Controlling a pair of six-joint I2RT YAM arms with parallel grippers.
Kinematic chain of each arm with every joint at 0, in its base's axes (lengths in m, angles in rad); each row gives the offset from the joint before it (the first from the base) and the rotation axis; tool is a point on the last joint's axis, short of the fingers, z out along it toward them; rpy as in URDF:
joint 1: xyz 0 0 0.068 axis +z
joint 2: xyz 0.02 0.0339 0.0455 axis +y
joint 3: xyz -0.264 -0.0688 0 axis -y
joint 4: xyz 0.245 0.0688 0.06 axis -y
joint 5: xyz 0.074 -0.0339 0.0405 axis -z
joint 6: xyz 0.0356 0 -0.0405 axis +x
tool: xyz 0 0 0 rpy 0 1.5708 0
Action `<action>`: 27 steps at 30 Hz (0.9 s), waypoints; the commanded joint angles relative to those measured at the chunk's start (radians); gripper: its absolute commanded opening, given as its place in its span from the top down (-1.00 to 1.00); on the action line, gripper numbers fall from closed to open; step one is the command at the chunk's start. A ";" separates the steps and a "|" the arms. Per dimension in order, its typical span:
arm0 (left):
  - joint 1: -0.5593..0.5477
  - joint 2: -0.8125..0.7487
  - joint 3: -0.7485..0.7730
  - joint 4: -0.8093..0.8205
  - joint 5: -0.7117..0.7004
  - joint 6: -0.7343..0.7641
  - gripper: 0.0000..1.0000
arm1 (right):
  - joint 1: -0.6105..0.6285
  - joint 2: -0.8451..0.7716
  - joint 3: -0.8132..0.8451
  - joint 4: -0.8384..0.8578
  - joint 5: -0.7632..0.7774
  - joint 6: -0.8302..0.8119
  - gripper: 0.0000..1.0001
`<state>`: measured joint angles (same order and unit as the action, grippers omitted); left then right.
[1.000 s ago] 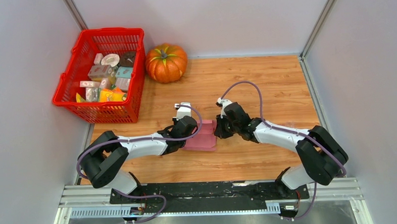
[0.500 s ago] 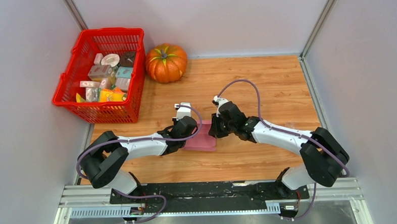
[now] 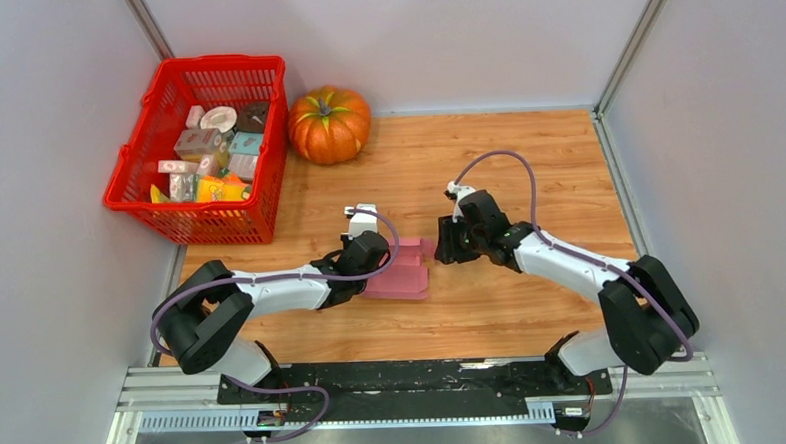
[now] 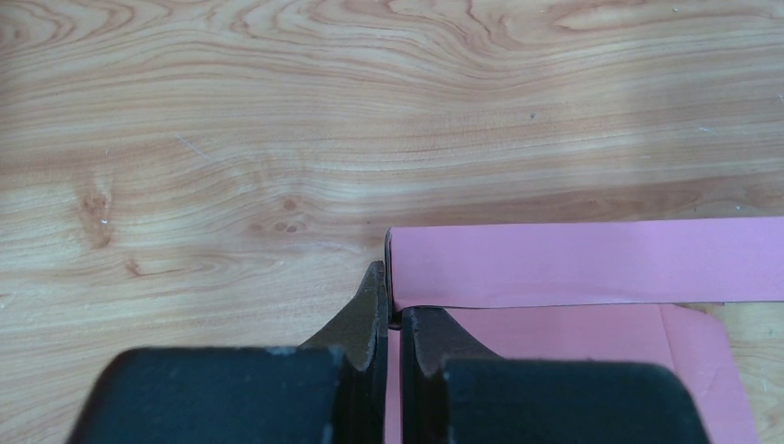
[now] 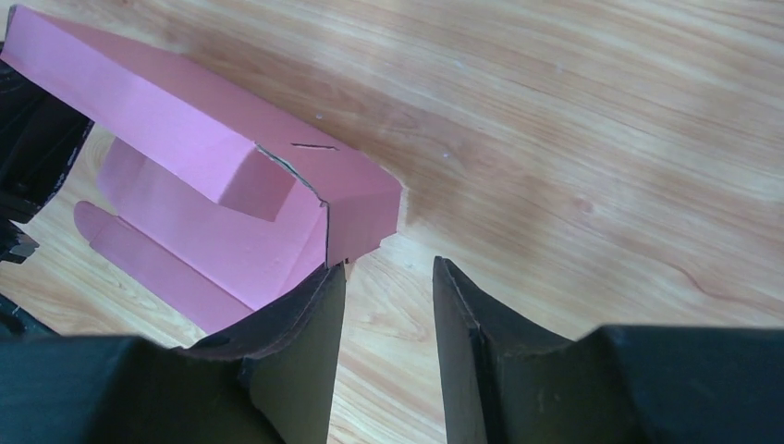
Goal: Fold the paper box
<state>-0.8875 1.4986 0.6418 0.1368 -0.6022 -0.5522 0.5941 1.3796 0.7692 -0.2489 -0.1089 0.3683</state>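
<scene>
Top view: high above the near edge of the tabletop (image 3: 527, 166), looking down and forward over all of it. Left wrist: right behind the left end effector (image 4: 393, 314), low and very close. Right wrist: behind the right end effector (image 5: 388, 277), tilted down, close. Shared by all three: the paper box (image 3: 407, 279).
</scene>
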 commanded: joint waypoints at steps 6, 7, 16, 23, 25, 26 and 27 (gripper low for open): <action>-0.001 -0.034 -0.016 -0.020 0.018 -0.002 1.00 | 0.016 0.061 0.048 0.105 -0.064 -0.048 0.12; -0.001 -0.032 -0.016 -0.019 0.019 -0.002 1.00 | 0.019 0.074 0.056 0.100 -0.063 -0.048 0.12; -0.001 -0.018 -0.016 -0.020 0.028 0.000 1.00 | 0.090 0.059 0.021 0.122 0.047 -0.072 -0.15; -0.001 -0.011 -0.008 -0.022 0.033 0.001 1.00 | 0.090 0.105 0.056 0.111 0.152 -0.069 0.20; -0.001 -0.014 -0.007 -0.022 0.032 0.006 1.00 | 0.088 0.101 0.051 0.120 0.152 -0.060 0.38; -0.001 -0.014 -0.005 -0.022 0.032 0.009 1.00 | 0.092 0.104 0.054 0.116 0.155 -0.055 0.44; -0.001 -0.012 -0.004 -0.022 0.030 0.009 1.00 | 0.093 0.113 0.067 0.111 0.155 -0.049 0.52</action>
<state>-0.8875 1.4940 0.6384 0.1345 -0.5991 -0.5499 0.6857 1.4876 0.7929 -0.1722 -0.0055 0.3099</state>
